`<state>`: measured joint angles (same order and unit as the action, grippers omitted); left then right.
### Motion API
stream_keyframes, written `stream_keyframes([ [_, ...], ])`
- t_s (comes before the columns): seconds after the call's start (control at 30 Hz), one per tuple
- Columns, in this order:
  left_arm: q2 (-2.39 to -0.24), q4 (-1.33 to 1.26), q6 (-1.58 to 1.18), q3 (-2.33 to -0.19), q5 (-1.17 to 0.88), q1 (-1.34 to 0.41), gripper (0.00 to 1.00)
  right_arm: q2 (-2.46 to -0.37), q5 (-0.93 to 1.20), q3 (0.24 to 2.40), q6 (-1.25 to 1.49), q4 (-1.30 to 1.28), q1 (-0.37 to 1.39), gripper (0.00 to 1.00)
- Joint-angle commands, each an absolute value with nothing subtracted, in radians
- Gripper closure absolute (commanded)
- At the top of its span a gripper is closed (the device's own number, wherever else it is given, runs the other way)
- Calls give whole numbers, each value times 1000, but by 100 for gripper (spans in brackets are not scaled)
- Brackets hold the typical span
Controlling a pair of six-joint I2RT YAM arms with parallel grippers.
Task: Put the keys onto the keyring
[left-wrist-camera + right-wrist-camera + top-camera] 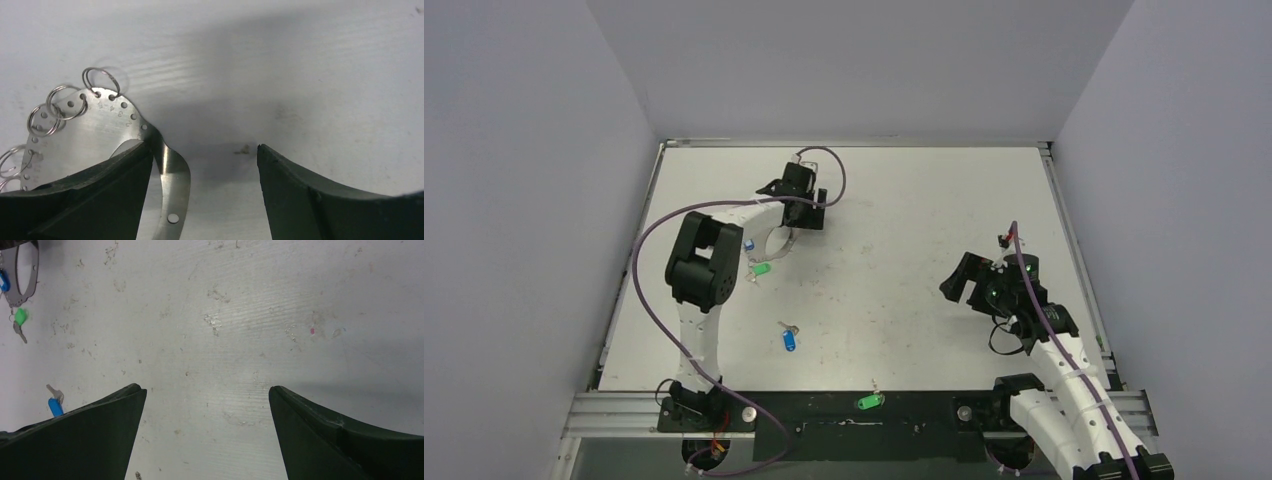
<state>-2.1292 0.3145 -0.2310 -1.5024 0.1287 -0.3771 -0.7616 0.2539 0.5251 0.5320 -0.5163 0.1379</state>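
The keyring (100,125) is a flat silvery hoop with a row of holes and small split rings on its rim. My left gripper (205,150) is open just above the table, its left finger (100,195) over the hoop and the hoop's band lying between the jaws. In the top view the keyring (782,245) lies beside the left gripper (809,212), with a small blue key (750,243) and a green key (761,268) at its rim. A loose blue key (788,338) lies on the front left part of the table. Another green key (868,402) lies at the front edge. My right gripper (962,285) is open and empty.
The right wrist view shows the right gripper (207,390) over bare stained table, the keyring (20,275) with its green key (20,316) far off at the upper left, and the loose blue key (54,406) at left. Grey walls surround the table.
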Motion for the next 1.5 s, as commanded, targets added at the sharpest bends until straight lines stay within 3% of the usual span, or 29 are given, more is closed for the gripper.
stream_keyframes([
  [0.0, -2123, 377, -321, -1365, 24, -478, 27, -757, 312, 553, 514, -476, 136, 0],
  [0.3, -1995, 231, -513, -1173, -71, -713, 30, -781, 316, 573, 518, -475, 133, 0],
  [0.53, -1912, 156, -557, -1179, -56, -906, 30, -786, 311, 574, 509, -468, 134, 0],
  [0.73, -1700, 148, -570, -1092, 57, -911, 21, -819, 317, 569, 495, -434, 134, 0],
  [0.93, -1474, 119, -645, -912, 212, -904, 20, -922, 368, 547, 508, -298, 136, 2],
  [1.07, -1367, 76, -739, -758, 243, -869, 29, -1048, 402, 572, 512, -208, 136, 6],
  [1.3, -1205, 82, -824, -584, 221, -751, 31, -1266, 429, 658, 475, -132, 152, 12],
  [1.47, -1156, 48, -828, -522, 188, -731, 33, -1387, 446, 694, 476, -91, 201, 23],
])
